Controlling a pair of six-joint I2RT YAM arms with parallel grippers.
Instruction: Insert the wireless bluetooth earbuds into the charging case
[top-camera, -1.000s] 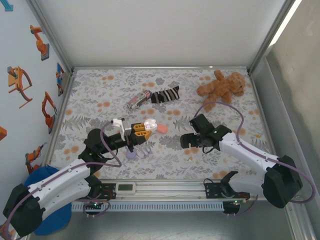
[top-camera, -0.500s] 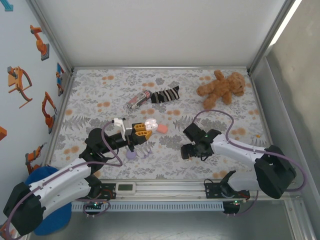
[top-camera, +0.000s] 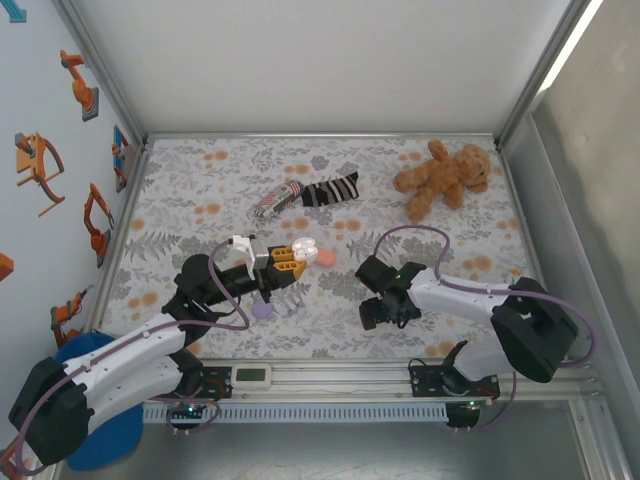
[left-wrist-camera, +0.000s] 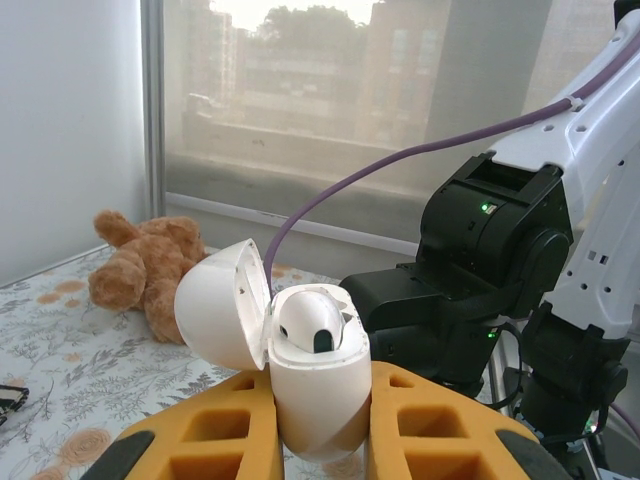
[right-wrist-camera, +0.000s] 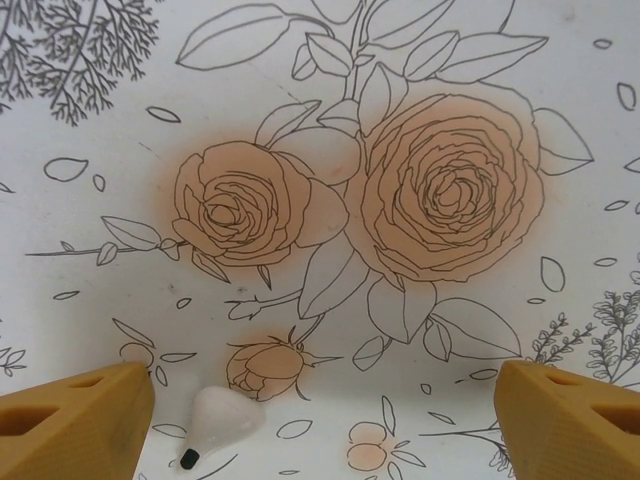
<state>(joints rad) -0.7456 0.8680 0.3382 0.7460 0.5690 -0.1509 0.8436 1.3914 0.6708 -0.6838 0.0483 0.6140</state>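
Charging case: a white case (left-wrist-camera: 318, 385) stands upright, gripped between the yellow left jaws and lifted off the flowered worktop (top-camera: 200, 190). Its lid (left-wrist-camera: 222, 305) is hinged back, so the body is open.

Earbud in place: a rounded white bud (left-wrist-camera: 308, 322) sits in the open body. I judge one of the pair already seated. Whether a second well beside it is free is too hard to tell from here.

Loose earbud: a small pale bud with a dark tip (right-wrist-camera: 218, 418) lies on the worktop by a printed rosebud.

Right jaws: spread wide and empty, pointing down low over the worktop. The loose bud lies between the two yellow tips, much nearer one than the other, and touches neither.

Gap between arms: from above, the right jaws are to the right of the held case, near but clearly apart.

Other things: a pink case (top-camera: 325, 257) lies just beside the white one. Some small purple pieces (top-camera: 263, 310) lie under the left arm, too small to sort. A striped sock (top-camera: 330, 190) and a teddy bear (top-camera: 442, 175) lie at the far side.

Done: case opened and presented; one bud apparently in.

Left: close on the loose bud, lift it, carry it to the case and seat it. By my reckoning the task is about halfway.
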